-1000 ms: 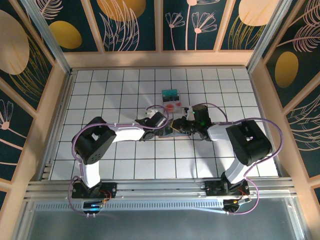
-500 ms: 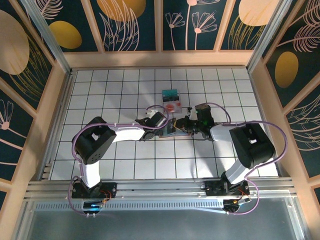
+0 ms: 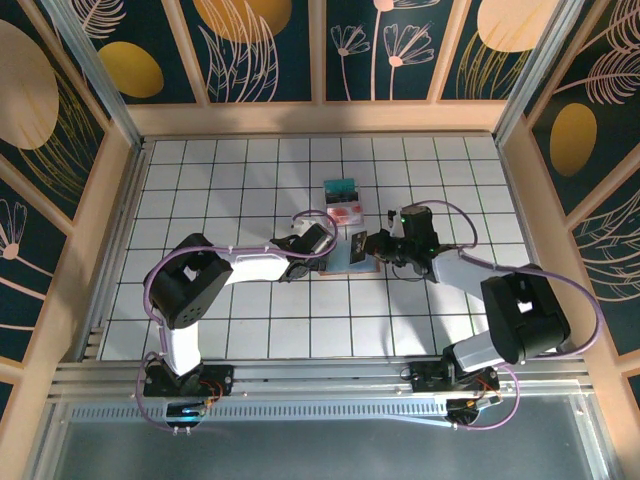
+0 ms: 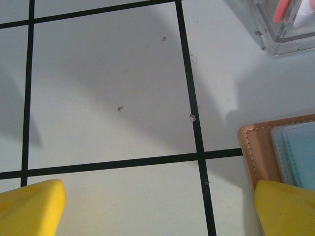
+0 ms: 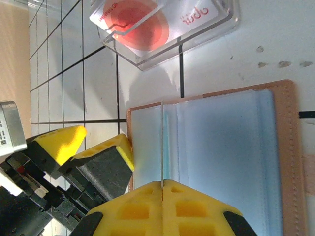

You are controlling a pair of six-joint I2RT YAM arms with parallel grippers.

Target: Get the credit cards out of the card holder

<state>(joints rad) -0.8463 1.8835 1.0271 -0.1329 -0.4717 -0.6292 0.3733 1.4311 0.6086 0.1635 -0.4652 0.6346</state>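
Tan holder (image 5: pixel 221 147) lies open between grippers. Right gripper (image 5: pixel 162 189) pinched tight on card (image 5: pixel 162 142), upright over holder; left gripper (image 4: pixel 157 211) wide, empty, fingertip at holder edge. Draw card straight, holder pinned.

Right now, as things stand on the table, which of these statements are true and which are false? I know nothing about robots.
1. The right gripper is pinching a thin card that stands on edge above the wallet. True.
2. The wallet is folded shut. False: it lies open, its blue-grey inside facing up.
3. The left gripper is clamped shut. False: its fingers stand wide apart, with one fingertip at the wallet's corner.
4. A card with a red spot lies flat beside the wallet. True.
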